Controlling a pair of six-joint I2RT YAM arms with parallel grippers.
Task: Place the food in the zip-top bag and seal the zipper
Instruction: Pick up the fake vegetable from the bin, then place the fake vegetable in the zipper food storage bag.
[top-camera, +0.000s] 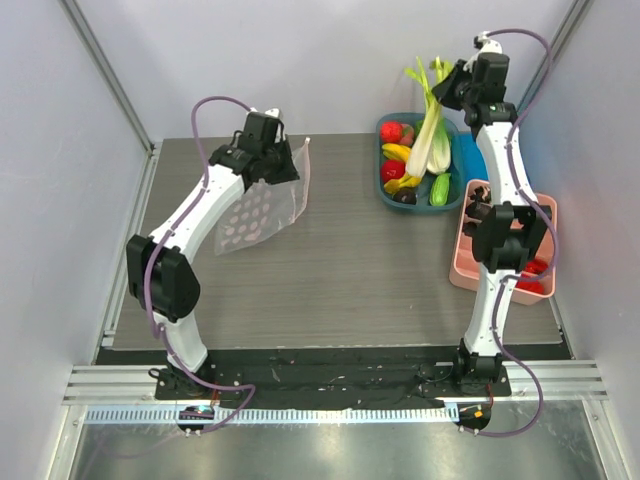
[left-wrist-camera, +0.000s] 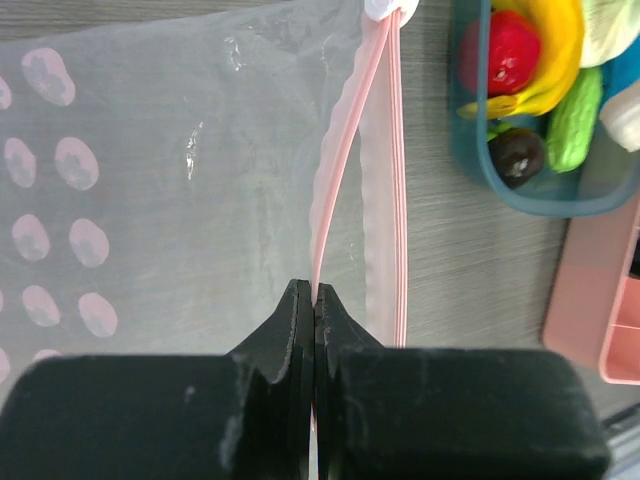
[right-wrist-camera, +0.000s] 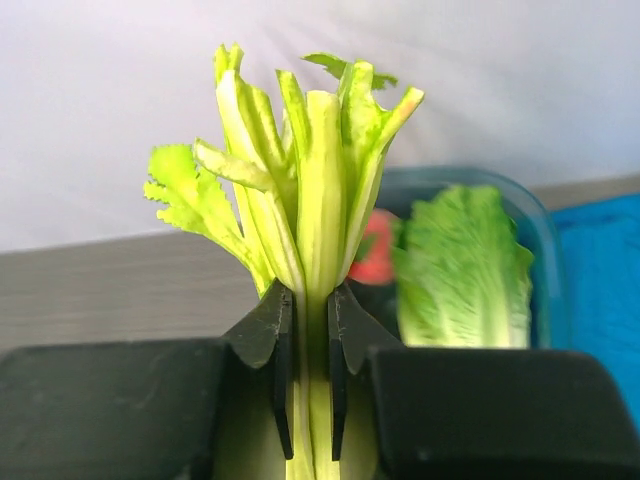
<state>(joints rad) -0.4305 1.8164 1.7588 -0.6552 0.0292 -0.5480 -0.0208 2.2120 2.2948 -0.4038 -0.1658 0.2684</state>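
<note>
One teal bin (top-camera: 381, 165) beneath celery stalk (top-camera: 432, 140)

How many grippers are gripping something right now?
2. The left gripper, far left, pinches the zipper of the zip-top bag; the right gripper, far right, clamps the celery-like stalk by the teal bin.

Grey wood-grain tabletop (top-camera: 330, 290) enclosed by plain pale lavender-white panel walls (top-camera: 320, 60) with grey metal corner posts (top-camera: 108, 75). Slotted aluminium rail (top-camera: 570, 380) along near edge; below it, possibly a brushed-steel sheet (top-camera: 330, 452). Soft, even light.
</note>
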